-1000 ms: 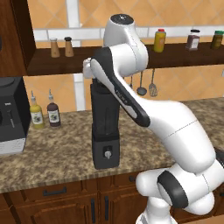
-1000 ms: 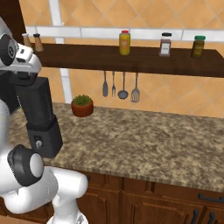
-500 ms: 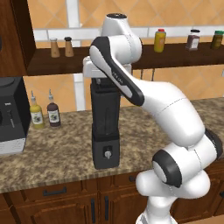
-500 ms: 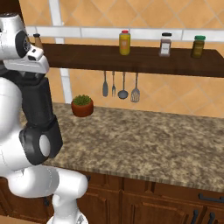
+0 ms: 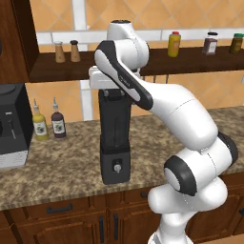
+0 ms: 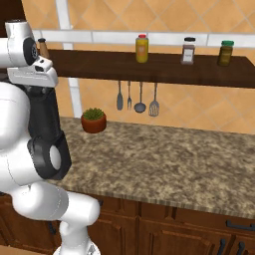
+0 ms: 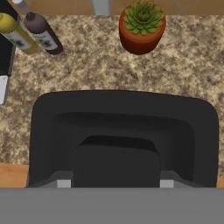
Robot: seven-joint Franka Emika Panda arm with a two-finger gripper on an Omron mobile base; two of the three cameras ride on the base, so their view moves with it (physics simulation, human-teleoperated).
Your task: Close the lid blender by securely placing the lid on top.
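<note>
The tall black blender stands on the granite counter, near its front edge. The black squarish lid lies level on the jar top, seen from straight above in the hand view. In the left base view the lid shows as a dark band between the white hand and the jar. My gripper hangs directly over it, its fingertips pressed against both sides of the lid's raised centre, shut on it. The right base view shows the jar partly hidden behind my arm.
A potted succulent stands behind the blender by the wall. Two sauce bottles and a boxy black-and-silver machine sit to the left. A dark shelf with spice jars runs overhead, with utensils hanging under it.
The arm's elbow has swung up and round, changing the arm's pose. The hand has stayed over the blender jar with the lid in it.
</note>
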